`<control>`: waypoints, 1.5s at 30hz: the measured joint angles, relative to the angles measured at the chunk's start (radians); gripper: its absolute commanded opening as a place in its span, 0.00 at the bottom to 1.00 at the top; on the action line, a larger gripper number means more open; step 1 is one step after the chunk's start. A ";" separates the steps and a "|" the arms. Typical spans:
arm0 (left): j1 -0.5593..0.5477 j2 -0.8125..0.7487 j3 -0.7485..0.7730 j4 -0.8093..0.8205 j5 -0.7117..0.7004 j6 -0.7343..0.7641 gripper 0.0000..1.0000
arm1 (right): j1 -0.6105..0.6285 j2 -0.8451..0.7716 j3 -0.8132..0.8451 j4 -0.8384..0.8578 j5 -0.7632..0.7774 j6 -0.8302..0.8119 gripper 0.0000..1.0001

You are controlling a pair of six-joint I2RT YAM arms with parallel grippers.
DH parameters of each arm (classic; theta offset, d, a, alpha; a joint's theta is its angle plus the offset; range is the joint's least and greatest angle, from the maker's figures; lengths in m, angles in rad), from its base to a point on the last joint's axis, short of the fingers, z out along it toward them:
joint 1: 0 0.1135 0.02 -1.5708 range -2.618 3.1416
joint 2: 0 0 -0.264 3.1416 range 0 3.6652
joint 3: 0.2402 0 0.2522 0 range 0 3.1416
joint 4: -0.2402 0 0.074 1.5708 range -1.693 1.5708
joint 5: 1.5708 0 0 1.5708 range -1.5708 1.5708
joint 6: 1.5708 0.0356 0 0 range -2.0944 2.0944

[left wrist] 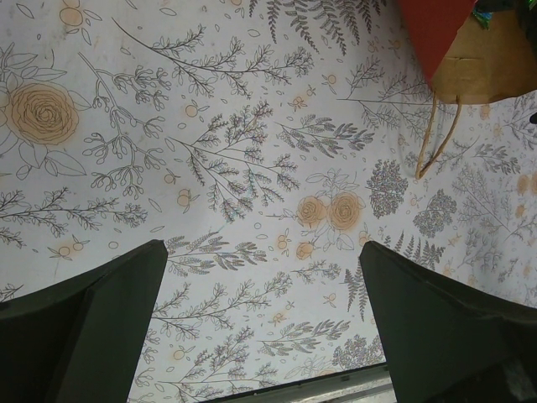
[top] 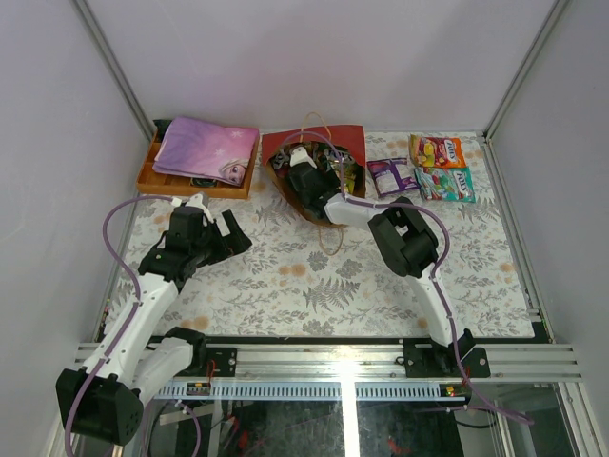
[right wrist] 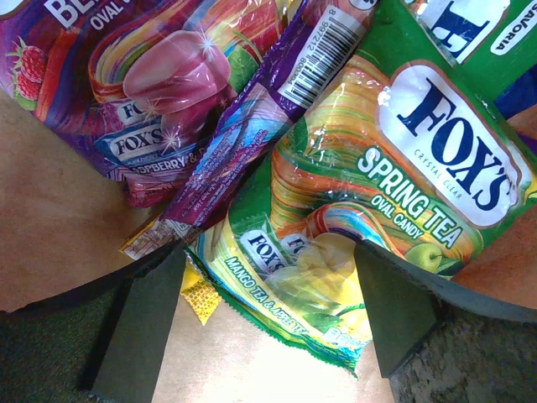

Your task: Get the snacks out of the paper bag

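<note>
The red paper bag (top: 350,143) is at the back middle of the table, brown inside, mouth open. My right gripper (top: 309,173) reaches into it. In the right wrist view the gripper (right wrist: 268,315) is open, its fingers on either side of the lower edge of a green Fox's Spring Tea pack (right wrist: 377,193). A purple berry pack (right wrist: 143,75) and a slim purple packet (right wrist: 252,126) lie beside it on the brown paper. My left gripper (top: 228,238) is open and empty over the tablecloth (left wrist: 264,327). The bag's corner (left wrist: 482,63) and a handle (left wrist: 436,138) show there.
A purple packet (top: 390,175), an orange pack (top: 436,150) and a green pack (top: 447,184) lie on the table right of the bag. A shallow orange tray (top: 195,186) with a pink-purple folded cloth (top: 205,148) stands left of the bag. Side walls enclose the table.
</note>
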 measured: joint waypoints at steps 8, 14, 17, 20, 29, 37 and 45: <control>0.000 0.003 0.000 0.000 0.000 0.000 1.00 | 0.000 0.000 0.002 -0.025 -0.002 -0.002 0.89; 0.000 0.008 0.000 0.000 0.000 0.000 1.00 | 0.000 0.000 0.002 -0.037 0.000 -0.009 0.74; 0.000 0.010 0.000 0.000 0.000 0.000 1.00 | 0.000 0.000 0.002 -0.042 0.002 -0.014 0.50; 0.000 0.011 0.000 0.000 0.000 0.000 1.00 | 0.001 0.000 0.002 -0.044 0.002 -0.020 0.25; 0.000 0.011 0.000 0.000 0.000 0.000 1.00 | 0.001 0.000 0.001 -0.048 0.016 -0.023 0.00; 0.000 0.011 0.000 0.000 0.000 0.000 1.00 | 0.001 -0.015 -0.056 -0.042 0.007 0.002 0.26; 0.000 0.011 0.000 0.000 0.000 0.000 1.00 | 0.000 -0.055 -0.087 -0.048 -0.044 0.030 0.54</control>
